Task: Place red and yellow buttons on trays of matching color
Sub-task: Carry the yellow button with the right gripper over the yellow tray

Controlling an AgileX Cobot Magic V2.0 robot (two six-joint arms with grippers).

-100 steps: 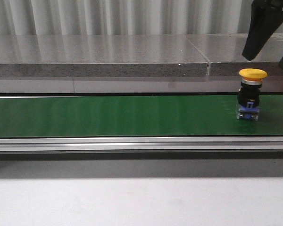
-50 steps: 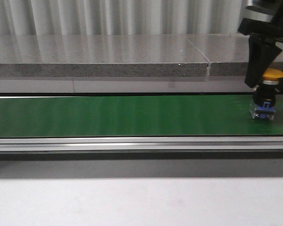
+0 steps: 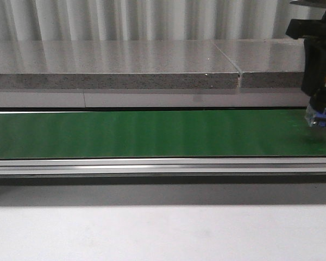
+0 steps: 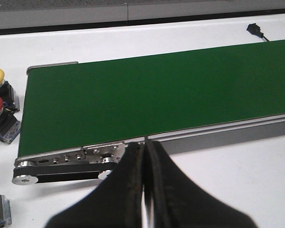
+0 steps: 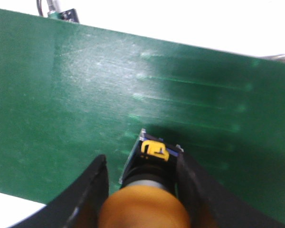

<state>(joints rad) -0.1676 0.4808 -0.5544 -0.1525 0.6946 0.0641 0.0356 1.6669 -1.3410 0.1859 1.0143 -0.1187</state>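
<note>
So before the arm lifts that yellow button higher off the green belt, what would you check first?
1. Right gripper straddles the yellow button, a finger on each side: ok.
2. Fingers actually pressing on the button: ok.
3. Button base on the green belt: no, lifted clear.
4. Yellow tray in sight as the target: not ok, no view shows it.
5. Left gripper shut and away from the button: ok.

Grey speckled stone ledge [image 3: 114,65] before a corrugated metal wall [image 3: 125,19].
</note>
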